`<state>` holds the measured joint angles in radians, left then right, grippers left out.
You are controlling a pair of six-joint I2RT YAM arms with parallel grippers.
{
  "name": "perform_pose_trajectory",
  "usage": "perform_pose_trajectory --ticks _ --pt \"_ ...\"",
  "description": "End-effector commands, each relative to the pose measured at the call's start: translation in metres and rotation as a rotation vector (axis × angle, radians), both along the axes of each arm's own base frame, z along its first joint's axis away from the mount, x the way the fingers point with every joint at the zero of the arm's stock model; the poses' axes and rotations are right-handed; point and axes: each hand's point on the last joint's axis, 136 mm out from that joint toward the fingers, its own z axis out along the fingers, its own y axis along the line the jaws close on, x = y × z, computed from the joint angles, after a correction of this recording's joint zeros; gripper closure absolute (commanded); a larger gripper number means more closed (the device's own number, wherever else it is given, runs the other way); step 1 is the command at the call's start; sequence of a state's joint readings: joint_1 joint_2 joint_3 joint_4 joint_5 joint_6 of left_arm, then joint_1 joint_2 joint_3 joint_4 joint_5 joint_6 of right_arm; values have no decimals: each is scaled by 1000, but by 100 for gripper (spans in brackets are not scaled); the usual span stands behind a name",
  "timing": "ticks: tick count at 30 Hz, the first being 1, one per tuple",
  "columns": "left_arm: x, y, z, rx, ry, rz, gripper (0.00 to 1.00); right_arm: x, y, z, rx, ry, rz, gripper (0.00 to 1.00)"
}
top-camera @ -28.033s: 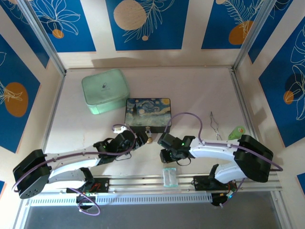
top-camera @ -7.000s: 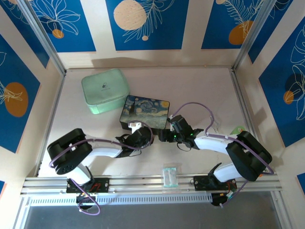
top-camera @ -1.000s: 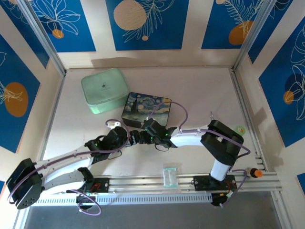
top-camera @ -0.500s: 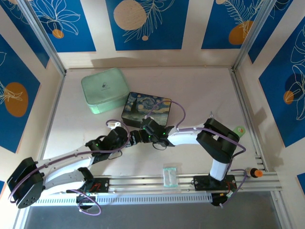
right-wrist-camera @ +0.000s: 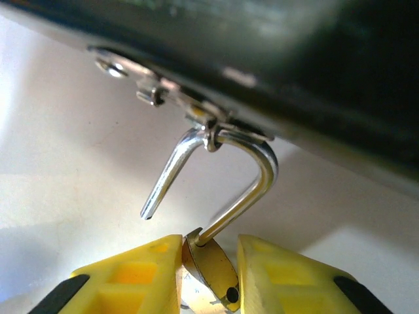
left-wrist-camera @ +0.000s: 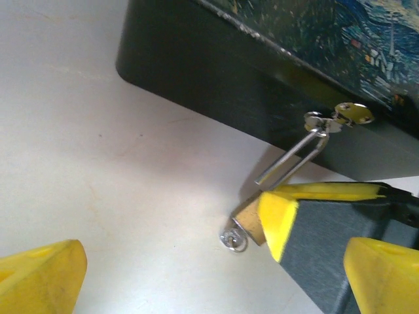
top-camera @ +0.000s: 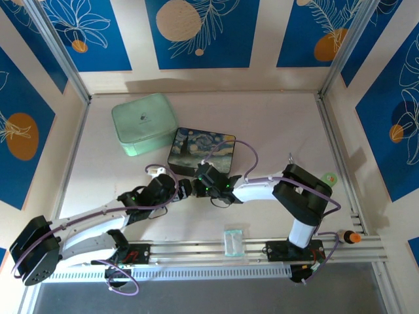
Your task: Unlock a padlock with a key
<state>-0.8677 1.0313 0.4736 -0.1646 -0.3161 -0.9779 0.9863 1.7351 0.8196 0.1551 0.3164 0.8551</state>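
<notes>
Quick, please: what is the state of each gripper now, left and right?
Left gripper: open, holding nothing.
Right gripper: closed on the padlock.

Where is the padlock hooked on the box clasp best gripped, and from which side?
The padlock by its brass body, pinched across the flat sides, coming from the side away from the box: the shackle is thin, round and hooked through the clasp.
</notes>
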Motion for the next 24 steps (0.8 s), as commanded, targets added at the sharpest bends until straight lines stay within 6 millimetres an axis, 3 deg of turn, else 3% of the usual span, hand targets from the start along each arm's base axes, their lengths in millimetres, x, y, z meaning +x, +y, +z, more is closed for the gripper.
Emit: perform_pose_trajectory --ticks 1,9,18,24 --pt "14 7 24 91 -81 -9 0 -15 -33 -22 -115 63 -27 74" --pt "32 3 58 238 -195 -87 0 -20 -61 -18 -151 71 -52 74" --pt "41 -38 90 441 -305 -455 0 -35 -100 -19 -171 101 -100 73" --pt "53 -53 82 578 -299 -576 0 -33 -123 -22 -125 127 -147 71"
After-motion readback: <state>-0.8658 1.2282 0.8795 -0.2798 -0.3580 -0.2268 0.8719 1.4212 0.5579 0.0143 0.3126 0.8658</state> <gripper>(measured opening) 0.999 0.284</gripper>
